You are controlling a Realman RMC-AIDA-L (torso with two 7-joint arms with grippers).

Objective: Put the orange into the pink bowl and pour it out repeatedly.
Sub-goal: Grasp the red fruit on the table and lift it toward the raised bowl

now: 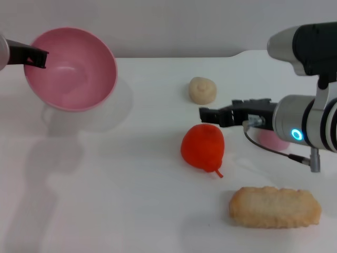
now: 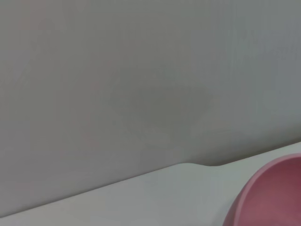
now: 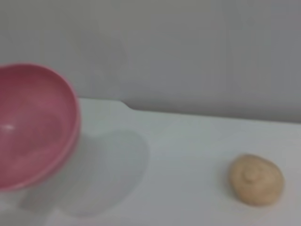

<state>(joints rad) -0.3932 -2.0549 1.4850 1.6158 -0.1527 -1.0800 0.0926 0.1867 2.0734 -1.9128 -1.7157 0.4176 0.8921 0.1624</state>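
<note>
**A:** White counter [image 1: 105,211], pale wall behind. Your left gripper [image 1: 32,56] is pinched on the rim of the pink bowl [image 1: 71,68] at the far left, holding it lifted and tipped with its empty mouth facing the middle. The orange [image 1: 202,148] lies on the counter at centre, stem toward you.

**B:** And the right gripper [image 1: 210,114]?

**A:** It hovers just above and right of the orange, holding nothing; I cannot tell how far its fingers are spread. Come down over the fat middle of the orange, not the stem, and grip gently, since it looks soft.

**B:** Anything nearby?

**A:** Keep off the beige bun [image 1: 202,90] beyond it and the biscuit [image 1: 275,207] nearer you. Level the bowl before you drop the fruit in.
</note>
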